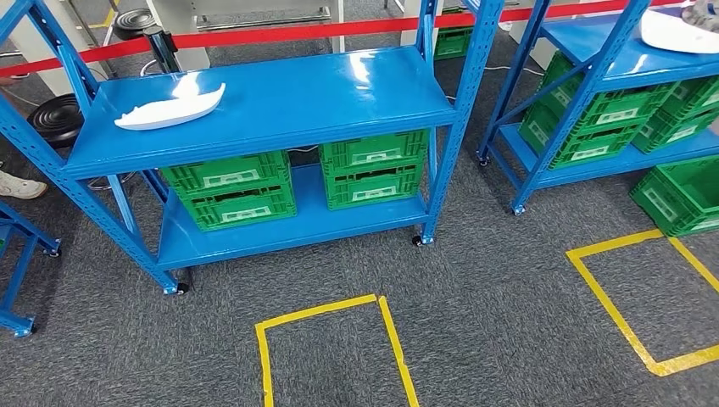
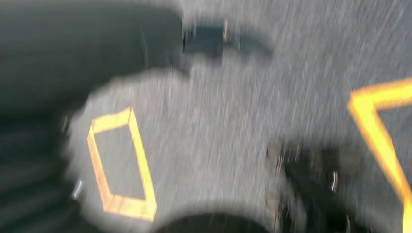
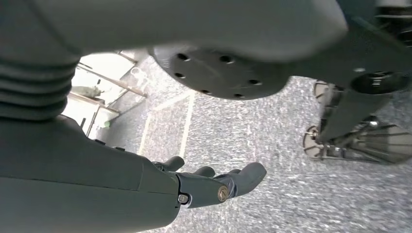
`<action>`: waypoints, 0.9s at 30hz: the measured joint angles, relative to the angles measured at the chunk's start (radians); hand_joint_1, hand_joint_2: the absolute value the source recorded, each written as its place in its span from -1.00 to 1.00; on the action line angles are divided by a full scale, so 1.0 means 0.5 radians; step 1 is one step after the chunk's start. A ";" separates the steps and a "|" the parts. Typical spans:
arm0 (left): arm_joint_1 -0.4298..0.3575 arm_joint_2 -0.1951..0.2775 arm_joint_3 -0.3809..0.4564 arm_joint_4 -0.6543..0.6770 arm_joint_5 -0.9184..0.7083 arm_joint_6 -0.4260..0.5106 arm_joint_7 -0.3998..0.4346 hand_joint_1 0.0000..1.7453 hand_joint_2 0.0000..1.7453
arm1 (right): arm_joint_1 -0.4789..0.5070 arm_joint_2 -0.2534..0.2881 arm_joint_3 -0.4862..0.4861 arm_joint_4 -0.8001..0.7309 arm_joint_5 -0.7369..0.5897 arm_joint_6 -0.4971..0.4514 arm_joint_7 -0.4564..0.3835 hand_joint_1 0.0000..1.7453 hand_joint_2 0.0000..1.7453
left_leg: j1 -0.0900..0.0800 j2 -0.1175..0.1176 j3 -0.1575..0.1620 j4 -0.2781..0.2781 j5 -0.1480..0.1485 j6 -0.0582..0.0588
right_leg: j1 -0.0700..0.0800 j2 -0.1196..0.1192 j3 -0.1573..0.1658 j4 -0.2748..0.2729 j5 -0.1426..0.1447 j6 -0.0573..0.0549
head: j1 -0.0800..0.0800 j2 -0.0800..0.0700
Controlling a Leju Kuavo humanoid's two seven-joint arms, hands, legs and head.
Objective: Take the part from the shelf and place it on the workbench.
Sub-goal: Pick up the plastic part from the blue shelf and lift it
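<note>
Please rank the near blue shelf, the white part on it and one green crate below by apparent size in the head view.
1. Shelf, largest.
2. Crate.
3. Part, looks smallest, though it lies nearer to the camera.

shelf (image 1: 280,106): blue painted metal, glossy top with glare | part (image 1: 169,108): white, smooth, slightly shiny (looks like plastic) | crates (image 1: 231,191): green plastic, ribbed | floor (image 1: 475,314): grey carpet, rough, matt | floor tape (image 1: 326,310): yellow, smooth | right hand (image 3: 214,182): dark grey, matt, ribbed cover
</note>
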 joint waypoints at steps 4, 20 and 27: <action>-0.031 -0.023 0.135 0.012 -0.122 0.055 -0.042 -1.00 1.00 | -0.048 0.015 -0.077 0.021 0.062 0.000 -0.003 -1.00 1.00 | -0.001 -0.005 0.000 0.000 -0.002 0.005 | -0.001 -0.005 0.004 -0.004 0.000 0.013 | -0.001 0.000; -0.227 -0.165 0.827 0.130 -0.732 0.321 -0.238 -1.00 -1.00 | -0.202 0.136 -0.488 0.162 0.350 -0.030 -0.003 -1.00 -1.00 | 0.009 -0.005 0.006 -0.002 0.003 -0.002 | 0.001 -0.005 0.008 -0.005 0.001 0.016 | -0.001 0.000; -0.323 -0.221 1.089 0.185 -1.005 0.418 -0.314 -1.00 1.00 | -0.260 0.192 -0.687 0.211 0.444 -0.034 -0.003 -1.00 1.00 | 0.010 -0.005 0.007 -0.002 0.003 -0.003 | 0.002 -0.005 0.010 -0.004 0.001 0.016 | -0.001 0.000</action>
